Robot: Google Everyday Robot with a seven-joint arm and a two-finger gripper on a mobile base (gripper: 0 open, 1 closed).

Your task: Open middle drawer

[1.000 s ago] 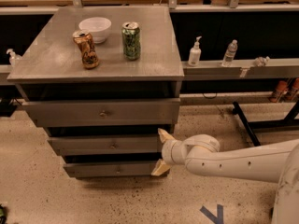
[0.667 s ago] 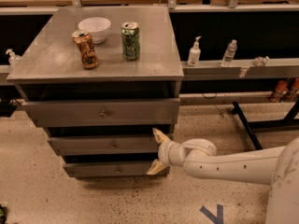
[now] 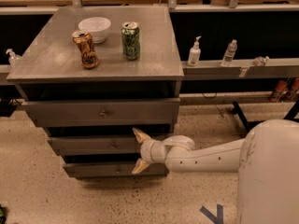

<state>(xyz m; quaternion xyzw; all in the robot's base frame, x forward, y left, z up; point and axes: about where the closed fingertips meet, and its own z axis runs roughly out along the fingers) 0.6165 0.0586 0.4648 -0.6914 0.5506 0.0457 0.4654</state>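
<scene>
Arm (image 3: 205, 158) enters low, forearm roughly level, with one gripper (image 3: 134, 151) at its end. The jaws are spread wide, one finger above the other, and they hold nothing. The gripper sits in front of the cabinet at the height of the middle drawer (image 3: 79, 146). The upper fingertip is near that drawer's top edge and the lower fingertip is over the front of the bottom drawer (image 3: 98, 170). Key relation: the knob (image 3: 112, 145) lies just beyond the fingertips in the direction they point, close to the midline between the two fingers but not yet between them. The drawer front's long axis runs level, along the forearm's line and across the finger spread. Judgement: the reach needs to go further along the panel toward the knob before closing, then pull outward from the cabinet. I cannot tell whether the fingers touch the panel. The drawer looks shut, its front sitting about in line with its neighbours. Above the gripper is the top drawer (image 3: 70, 113). Higher and further back, the cabinet top (image 3: 154, 64) carries a brown can (image 3: 86, 49), a green can (image 3: 131, 41) and a white bowl (image 3: 95, 28).
</scene>
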